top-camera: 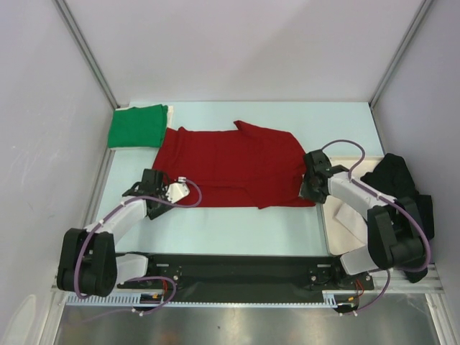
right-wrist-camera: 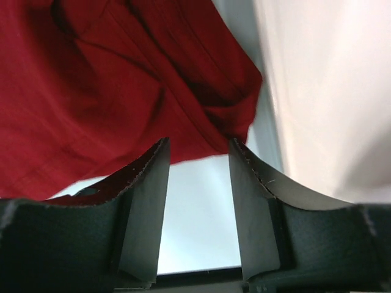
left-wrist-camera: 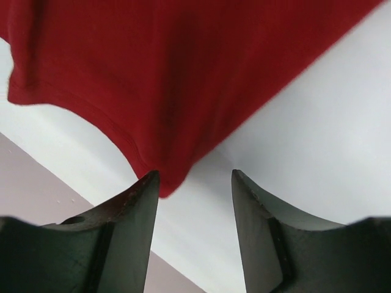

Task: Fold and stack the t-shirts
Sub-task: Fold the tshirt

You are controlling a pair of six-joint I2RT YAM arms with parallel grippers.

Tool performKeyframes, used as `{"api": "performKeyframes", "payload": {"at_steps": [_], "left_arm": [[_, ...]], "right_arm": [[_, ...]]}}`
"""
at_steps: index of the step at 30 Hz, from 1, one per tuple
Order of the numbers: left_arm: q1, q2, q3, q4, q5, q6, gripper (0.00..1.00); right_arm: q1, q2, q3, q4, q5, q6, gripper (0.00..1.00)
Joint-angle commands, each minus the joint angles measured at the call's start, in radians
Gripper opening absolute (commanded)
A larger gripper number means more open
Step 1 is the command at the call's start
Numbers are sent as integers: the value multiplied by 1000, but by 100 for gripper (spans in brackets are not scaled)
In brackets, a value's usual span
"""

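The deep red t-shirt [top-camera: 233, 167] lies spread across the middle of the table, partly folded over. The bright green t-shirt [top-camera: 136, 126] lies folded at the back left. My left gripper [top-camera: 159, 188] is open and empty at the red shirt's near left corner [left-wrist-camera: 165, 177], whose tip hangs just beyond the left fingertip. My right gripper [top-camera: 310, 188] is open and empty at the shirt's near right corner [right-wrist-camera: 238, 116]; the cloth edge lies just past both fingertips, with bare table between them.
A black garment [top-camera: 402, 188] is heaped at the right edge. A flat cream board [top-camera: 348, 215] lies under the right arm, also in the right wrist view [right-wrist-camera: 330, 91]. White walls enclose the table on three sides.
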Motion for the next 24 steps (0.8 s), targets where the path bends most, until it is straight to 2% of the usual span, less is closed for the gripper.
{"api": "performKeyframes", "payload": {"at_steps": [1, 4, 5, 6, 8, 9, 11, 16, 20, 22, 24], "left_arm": [[-7, 54, -26, 138, 5, 24, 56], [-7, 96, -38, 196, -3, 6, 51], [-7, 119, -40, 220, -6, 1, 47], [-7, 128, -43, 231, -11, -5, 32], [-7, 140, -37, 228, -12, -31, 11], [-7, 137, -31, 216, -9, -43, 0], [-5, 108, -20, 164, -6, -67, 0], [18, -138, -34, 12, 46, -67, 0], [30, -237, -15, -213, 56, -88, 0], [30, -295, -3, -304, 84, -85, 0], [30, -349, 23, -489, 90, -77, 0]], "right_arm": [[-13, 54, -37, 105, -16, 36, 48], [-24, 78, -68, 125, -62, 44, 39], [-24, 76, -74, 131, -70, 46, 27], [-26, 71, -77, 131, -73, 44, 20], [-24, 36, -88, 105, -77, 38, 2], [-18, 15, -90, 90, -77, 33, 0], [-17, -61, -103, 23, -74, 36, 0], [52, -275, -134, -196, -106, 119, 0], [95, -399, -151, -306, -230, 214, 0], [153, -460, -146, -381, -219, 268, 0], [170, -511, -142, -482, -203, 291, 0]]}}
